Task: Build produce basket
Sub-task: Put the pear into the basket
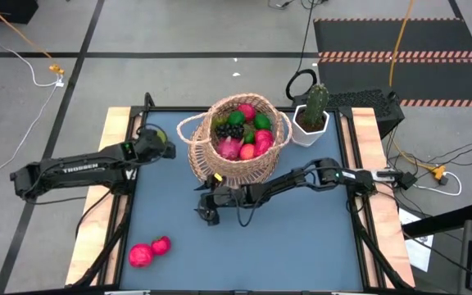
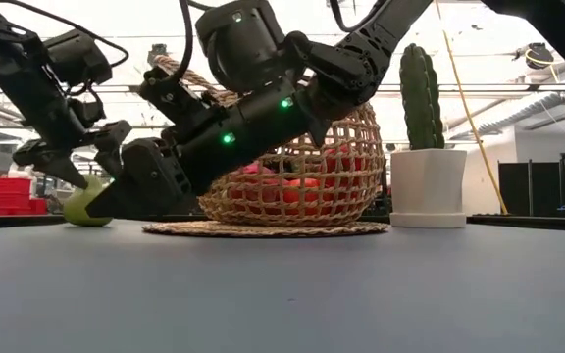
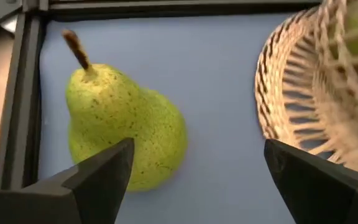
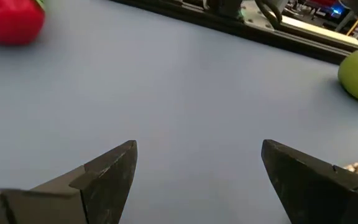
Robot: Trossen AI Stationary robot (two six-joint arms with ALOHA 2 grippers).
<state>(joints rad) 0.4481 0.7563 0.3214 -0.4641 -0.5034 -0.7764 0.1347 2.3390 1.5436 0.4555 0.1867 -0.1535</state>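
The tan wicker basket (image 1: pixel 238 141) stands at the table's far middle, holding several toy fruits (image 1: pixel 244 131). A yellow-green pear (image 3: pixel 120 127) lies on its side on the mat left of the basket (image 1: pixel 167 150). My left gripper (image 3: pixel 194 174) is open just above and beside the pear, one finger over its round end. My right gripper (image 4: pixel 197 168) (image 1: pixel 210 215) is open and empty, low over the mat in front of the basket. A pink dragon fruit (image 1: pixel 141 255) and a red apple (image 1: pixel 161 244) lie near the table's near left corner.
A green cactus in a white hexagonal pot (image 1: pixel 312 119) stands right of the basket at the far right. The basket rests on a flat woven mat (image 2: pixel 263 228). The table's black frame rail (image 3: pixel 17 93) runs close behind the pear.
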